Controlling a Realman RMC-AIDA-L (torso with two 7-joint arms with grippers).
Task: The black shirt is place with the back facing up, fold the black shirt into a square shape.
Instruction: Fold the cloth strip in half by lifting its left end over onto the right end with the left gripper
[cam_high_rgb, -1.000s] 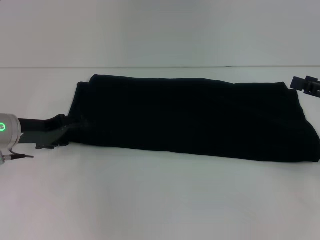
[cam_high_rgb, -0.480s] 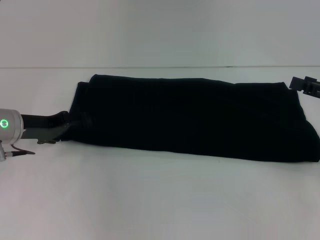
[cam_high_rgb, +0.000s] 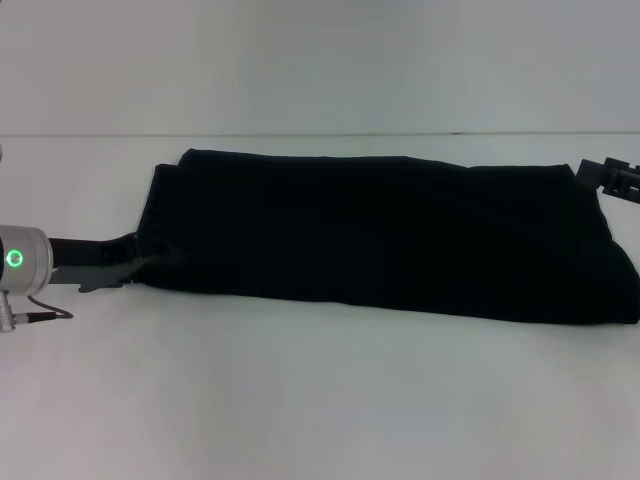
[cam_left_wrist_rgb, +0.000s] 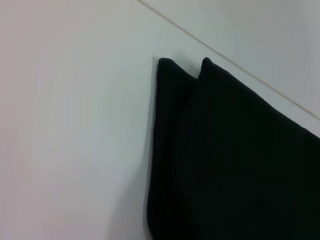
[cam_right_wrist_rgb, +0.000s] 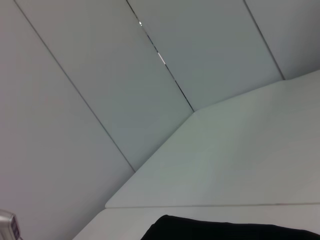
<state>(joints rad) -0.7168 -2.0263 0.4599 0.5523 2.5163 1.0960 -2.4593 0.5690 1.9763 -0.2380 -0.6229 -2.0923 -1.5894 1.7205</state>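
Roughly halfway: black shirt (cam_high_rgb: 385, 232) already folded into a long band across the white tabletop (cam_high_rgb: 320, 400), still needs end-over-end folds. Left end effector (cam_high_rgb: 135, 256) at its left end, right end effector (cam_high_rgb: 612, 177) at the far right corner (can't tell either's opening).

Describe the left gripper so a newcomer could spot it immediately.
Start at the white table and find the black shirt, a long folded band. At its left end, the left gripper touches the fabric's near corner; a silver wrist with a green light sets it apart.
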